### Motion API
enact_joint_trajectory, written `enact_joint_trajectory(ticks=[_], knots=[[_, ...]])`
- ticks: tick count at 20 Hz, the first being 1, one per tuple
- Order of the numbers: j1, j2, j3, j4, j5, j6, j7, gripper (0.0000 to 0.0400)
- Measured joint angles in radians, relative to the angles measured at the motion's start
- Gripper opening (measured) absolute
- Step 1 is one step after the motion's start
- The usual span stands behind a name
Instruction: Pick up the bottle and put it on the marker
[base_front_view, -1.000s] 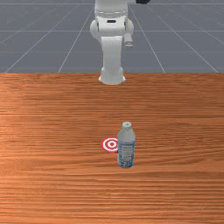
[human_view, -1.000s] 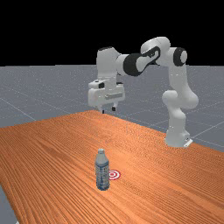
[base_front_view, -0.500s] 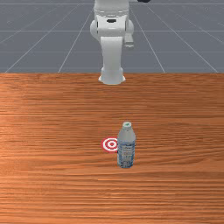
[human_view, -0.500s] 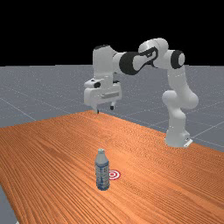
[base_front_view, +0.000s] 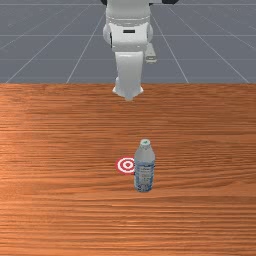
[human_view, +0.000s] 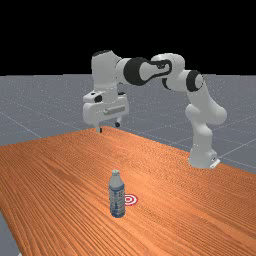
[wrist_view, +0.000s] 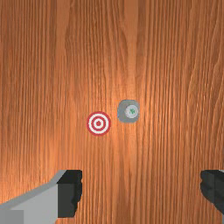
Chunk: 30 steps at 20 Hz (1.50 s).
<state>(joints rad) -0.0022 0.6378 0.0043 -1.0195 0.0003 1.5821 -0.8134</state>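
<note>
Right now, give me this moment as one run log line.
gripper: open, high over table | blue-labelled bottle: upright, beside bullseye marker, apart | marker: bare | grasp: not yet made

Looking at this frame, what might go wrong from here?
The open jaws are high above the table, so a slightly off-line descent could knock over the upright bottle. The bottle tapers toward its cap; a grip taken too high might slip. The target marker is barely wider than the bottle, so a small placing error could leave it off-centre.
</note>
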Motion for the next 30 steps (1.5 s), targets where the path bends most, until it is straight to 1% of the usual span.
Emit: enact_joint_trajectory(ticks=[1,3,5,7,8,9,10,12,14,16,17,18,22,23,24,30], knots=[[0.001,0.001,-0.001,0.003,0.002,-0.003,0.010,0.0400],[0.001,-0.026,-0.003,-0.043,0.003,0.040,0.022,0.0400],[0.001,-0.011,-0.003,-0.007,0.003,0.007,0.022,0.0400],[0.001,-0.027,-0.003,-0.033,0.003,0.032,0.022,0.0400],[0.013,-0.003,-0.013,0.017,-0.023,-0.012,0.033,0.0400],[0.002,-0.003,0.007,0.016,-0.010,-0.011,-0.043,0.0400],[0.005,-0.004,0.018,0.015,-0.021,-0.010,-0.106,0.0400],[0.024,0.000,0.030,0.021,-0.032,-0.011,-0.136,0.0400],[0.047,0.007,0.032,0.034,-0.029,-0.017,-0.084,0.0400],[0.068,0.010,0.017,0.037,-0.024,-0.019,0.038,0.0400],[0.075,0.007,0.012,0.026,-0.038,-0.010,0.044,0.0400],[0.066,0.006,0.021,0.019,-0.015,-0.005,0.035,0.0400],[0.064,0.017,0.021,-0.047,-0.014,0.050,0.035,0.0400],[0.065,0.084,0.022,0.055,-0.011,-0.030,0.034,0.0400],[0.064,0.057,0.022,-0.008,-0.012,0.017,0.034,0.0400],[0.064,0.018,0.021,-0.112,-0.014,0.112,0.035,0.0400]])
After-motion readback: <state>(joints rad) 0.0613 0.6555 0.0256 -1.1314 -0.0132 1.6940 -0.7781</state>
